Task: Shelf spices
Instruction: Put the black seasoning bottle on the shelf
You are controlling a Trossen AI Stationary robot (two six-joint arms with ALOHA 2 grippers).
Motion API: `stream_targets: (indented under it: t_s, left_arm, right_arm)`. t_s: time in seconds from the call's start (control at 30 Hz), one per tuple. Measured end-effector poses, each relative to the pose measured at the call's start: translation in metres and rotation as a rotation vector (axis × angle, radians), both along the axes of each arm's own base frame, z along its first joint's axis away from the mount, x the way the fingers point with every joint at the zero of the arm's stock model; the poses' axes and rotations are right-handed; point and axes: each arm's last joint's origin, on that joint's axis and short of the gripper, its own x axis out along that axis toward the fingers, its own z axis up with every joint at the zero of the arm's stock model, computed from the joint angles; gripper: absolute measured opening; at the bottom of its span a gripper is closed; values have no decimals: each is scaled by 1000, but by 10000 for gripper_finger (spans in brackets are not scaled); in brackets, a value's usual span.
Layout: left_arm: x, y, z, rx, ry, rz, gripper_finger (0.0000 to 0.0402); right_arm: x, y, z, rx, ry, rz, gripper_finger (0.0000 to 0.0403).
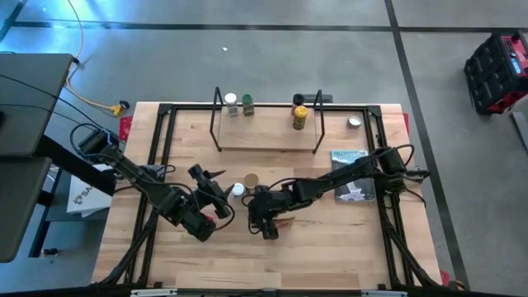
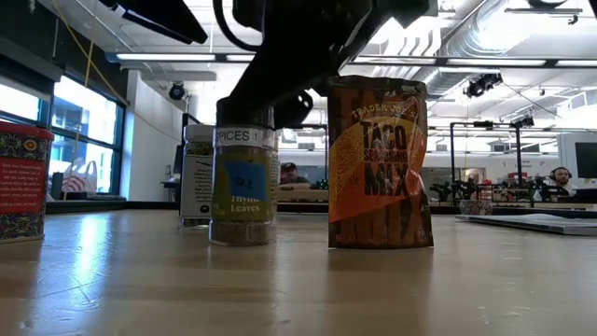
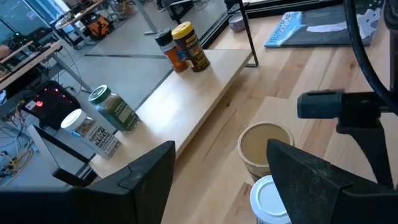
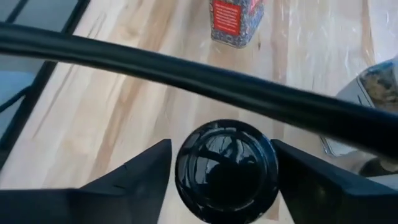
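Black-lidded jar sits between my right tool's spread fingers, unclamped, positioned for pickup from the tabletop. My left tool hovers open to the left of the tan-lidded jar. Four jars already occupy the shelf.

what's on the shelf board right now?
Four jars on the shelf: white-lidded jar, green-lidded jar, dark-lidded jar, yellow-lidded jar. Nothing else visible there.
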Motion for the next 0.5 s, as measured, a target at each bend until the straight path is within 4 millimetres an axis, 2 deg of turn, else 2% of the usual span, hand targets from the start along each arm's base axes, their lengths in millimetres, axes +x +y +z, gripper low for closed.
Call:
stream_targets:
  t_s: [0.2,0.4,0.5]
  left_arm:
    - [0,0,0,-2,-2,2,248]
    - [0,0,0,-1,-3,3,248]
    - [0,0,0,-2,-3,3,248]
  right_arm:
    - [1,-3,0,21,-3,10,197]
    - [-1,-4,4,13,-6,13,194]
    - [-7,-8,23,7,-37,23,194]
